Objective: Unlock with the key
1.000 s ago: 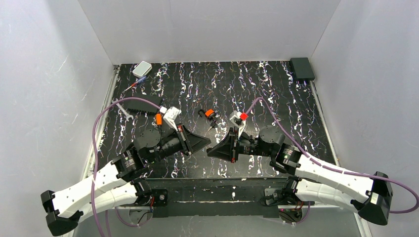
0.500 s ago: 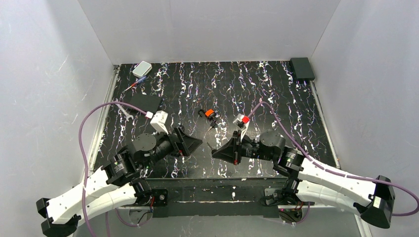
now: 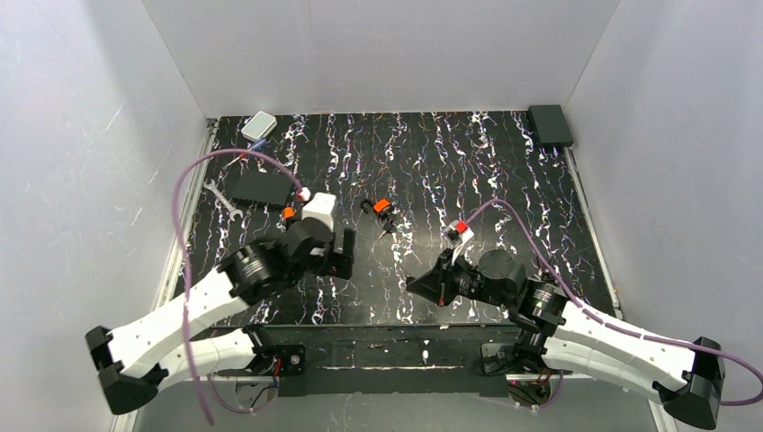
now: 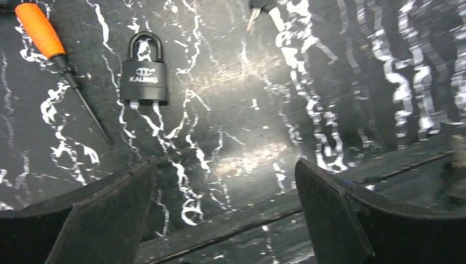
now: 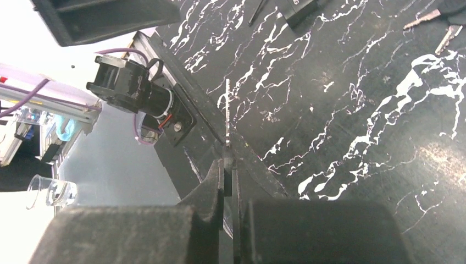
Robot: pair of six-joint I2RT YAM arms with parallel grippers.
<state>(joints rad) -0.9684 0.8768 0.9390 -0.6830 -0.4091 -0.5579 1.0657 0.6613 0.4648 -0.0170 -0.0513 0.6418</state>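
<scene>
Right wrist | right gripper (image 5: 228, 162) pinched tight on the key (image 5: 227, 110), well right of the padlock (image 4: 144, 71) | left gripper (image 4: 224, 165) gaping wide, empty, still well above padlock | risk imo: nothing's holding the padlock, so it'd probably skid when poked, or the key twists in the pinch

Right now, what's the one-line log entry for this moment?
left fingers open, empty | right fingers shut on key, blade pointing out | padlock lying flat, shackle closed, apart from both | screwdriver beside padlock
</scene>
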